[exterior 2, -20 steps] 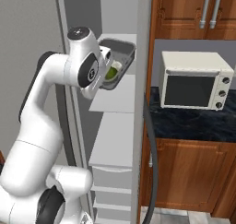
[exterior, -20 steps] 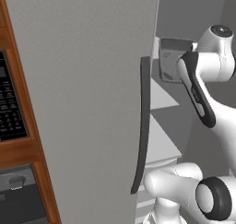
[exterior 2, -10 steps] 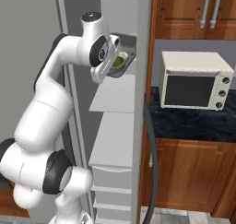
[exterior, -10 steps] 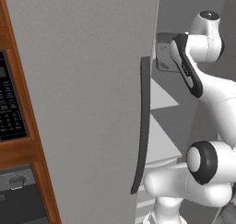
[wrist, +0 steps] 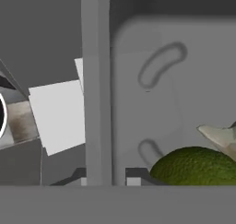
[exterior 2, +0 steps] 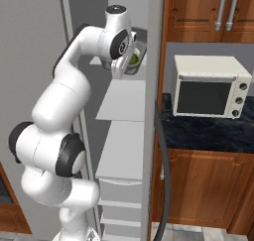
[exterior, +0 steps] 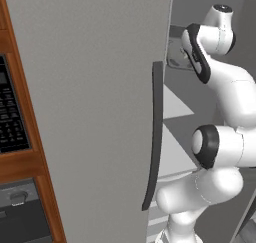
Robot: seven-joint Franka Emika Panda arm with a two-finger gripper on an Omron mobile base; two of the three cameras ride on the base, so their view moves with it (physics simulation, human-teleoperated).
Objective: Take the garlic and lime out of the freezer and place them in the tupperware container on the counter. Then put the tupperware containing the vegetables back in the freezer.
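My gripper (exterior 2: 124, 61) is shut on the wall of the tupperware container (exterior 2: 137, 52) and holds it high inside the open freezer (exterior 2: 79, 17), above the upper shelf. In the hand view the fingertips (wrist: 134, 176) pinch the tub's rim (wrist: 97, 103). The dark-green lime (wrist: 193, 165) lies in the tub with the off-white garlic (wrist: 220, 136) touching it. The lime (exterior 2: 134, 58) also peeks over the tub's wall in the right base view. From the left base camera the tupperware container (exterior: 175, 54) sits partly hidden behind the freezer's door (exterior: 90, 112) and my arm.
The closed door with its long dark handle (exterior: 154, 137) stands left of the arm. Pale shelves (exterior 2: 124, 101) lie below the tub. A cream oven (exterior 2: 208, 86) stands on the dark counter (exterior 2: 208, 133) to the right. A black keypad (exterior: 10, 117) is at far left.
The arm has lifted and stretched forward, carrying the tub with the lime and garlic higher and deeper into the freezer. The grip on the tub has not changed.
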